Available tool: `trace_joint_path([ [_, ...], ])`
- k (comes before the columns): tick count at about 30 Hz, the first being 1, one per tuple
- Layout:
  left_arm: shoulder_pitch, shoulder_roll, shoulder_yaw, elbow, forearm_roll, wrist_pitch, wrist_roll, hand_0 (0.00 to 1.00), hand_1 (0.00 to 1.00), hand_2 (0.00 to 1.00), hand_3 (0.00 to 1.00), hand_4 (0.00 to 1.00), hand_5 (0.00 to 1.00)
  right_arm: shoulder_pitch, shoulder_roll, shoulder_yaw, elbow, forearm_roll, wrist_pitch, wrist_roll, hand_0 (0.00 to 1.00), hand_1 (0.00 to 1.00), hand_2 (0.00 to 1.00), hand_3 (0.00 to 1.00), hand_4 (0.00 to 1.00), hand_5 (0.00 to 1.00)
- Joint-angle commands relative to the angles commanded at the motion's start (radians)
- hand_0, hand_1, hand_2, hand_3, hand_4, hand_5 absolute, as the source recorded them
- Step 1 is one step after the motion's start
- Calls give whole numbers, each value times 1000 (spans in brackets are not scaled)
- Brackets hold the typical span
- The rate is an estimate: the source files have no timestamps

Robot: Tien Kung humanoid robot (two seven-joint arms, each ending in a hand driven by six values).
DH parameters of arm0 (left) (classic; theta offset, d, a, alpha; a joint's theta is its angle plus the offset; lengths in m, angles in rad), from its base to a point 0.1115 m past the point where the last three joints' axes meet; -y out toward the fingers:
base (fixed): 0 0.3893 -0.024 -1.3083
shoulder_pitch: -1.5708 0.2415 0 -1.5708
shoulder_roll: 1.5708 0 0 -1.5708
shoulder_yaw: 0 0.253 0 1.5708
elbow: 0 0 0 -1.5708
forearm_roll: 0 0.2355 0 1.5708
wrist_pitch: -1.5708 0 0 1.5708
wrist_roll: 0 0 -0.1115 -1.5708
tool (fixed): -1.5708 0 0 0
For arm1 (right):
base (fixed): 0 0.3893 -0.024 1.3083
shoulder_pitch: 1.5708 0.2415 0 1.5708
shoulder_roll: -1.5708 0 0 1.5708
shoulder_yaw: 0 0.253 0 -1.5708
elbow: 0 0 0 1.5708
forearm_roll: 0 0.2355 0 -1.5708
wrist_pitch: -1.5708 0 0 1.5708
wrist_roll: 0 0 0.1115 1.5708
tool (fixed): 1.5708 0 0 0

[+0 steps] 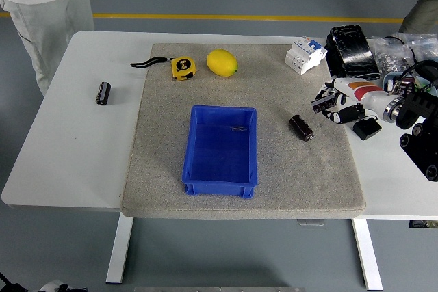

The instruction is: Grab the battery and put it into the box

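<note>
Battery (302, 128), the dark cylinder to be moved, is in the right hand; another dark cylinder lies on its side on the grey mat (157, 162), just right of the blue box (222, 150) and apart from it. We start at the right hand (333, 105), which enters from the right edge and hovers over the mat's right border, near the cylinder on the mat but not touching it. Its fingers (321, 104) are loosely curled and hold the battery. Just beside the hand, a small black adapter (367, 128) rests on the white table (68, 155). We judge that the box sits open and central so a short leftward carry will suffice; something small lies on its floor, too small to identify. Farther out, a yellow lemon (222, 62) and a yellow tape measure (182, 67) sit at the mat's far edge, with a white circuit breaker (305, 54) at its far right corner. A third dark cylinder (102, 93) lies well apart on the bare table at left. A person (41, 5) stands at the far left corner, hands not in view. A bit of the left arm is visible at the bottom left corner.
</note>
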Motion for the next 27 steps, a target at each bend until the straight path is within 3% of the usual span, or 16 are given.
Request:
trace_joint_path([
  [12,4,4,-20,-3,27,-6,10,746,701,708,568,606,529,7,-32,-50,208,170,53,-37,423,461,496,478,639,131],
  [20,5,8,-32,-3,41,-9,15,747,701,709,568,606,528,10,-48,-86,329,218,77,-67,429,462,498,481,646,130],
  [27,3,12,-38,-3,48,-10,19,747,701,708,568,606,528,26,-39,-125,414,253,91,-84,434,460,496,481,646,126],
])
